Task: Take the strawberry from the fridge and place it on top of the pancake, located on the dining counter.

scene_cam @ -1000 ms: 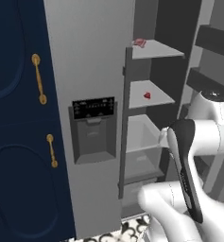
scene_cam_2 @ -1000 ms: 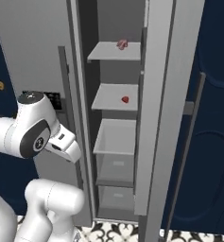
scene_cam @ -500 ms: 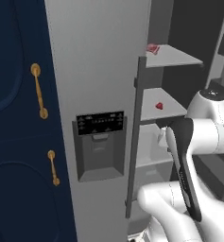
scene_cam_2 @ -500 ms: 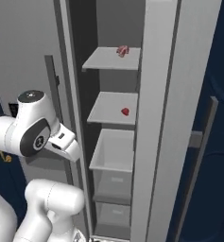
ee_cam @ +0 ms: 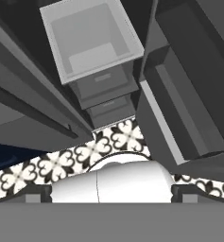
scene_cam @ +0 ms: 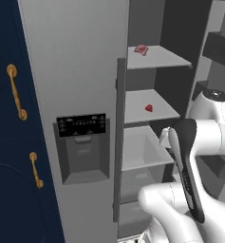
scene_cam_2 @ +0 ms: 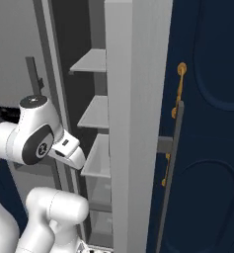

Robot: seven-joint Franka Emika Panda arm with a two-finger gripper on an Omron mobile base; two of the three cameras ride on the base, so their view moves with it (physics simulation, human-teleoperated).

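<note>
Straight ahead of you stands the fridge [scene_cam: 85,71], its right side open so that the grey inner shelves show, with the closed left door [scene_cam: 71,95] carrying the black dispenser panel [scene_cam: 83,126]. From the right base view the opened door [scene_cam_2: 133,123] is seen edge-on and blocks much of the interior, so trust the left base view for aiming. Below the shelves sits a pale open drawer [ee_cam: 92,40], which the hand camera looks down into, with patterned floor tiles [ee_cam: 108,142] beneath.

On the top shelf [scene_cam: 156,56] lies a flatter pinkish-red piece [scene_cam: 141,49] (not your target, leave it alone). The strawberry [scene_cam: 148,108] rests one level down, on the middle shelf [scene_cam: 147,107], roughly mid-depth and apart from everything else.

Expect it to be very light and, by the look of it, soft and rounded, so it will likely roll or squirt sideways if you pinch off-centre. Take it across its widest part, with the fingers coming in level with the shelf and closing gently; a hard squeeze would probably bruise it or pop it free. The shelf above leaves limited headroom, so a sideways approach seems safer than a top-down one.

As for the fingers, they hold nothing.
</note>
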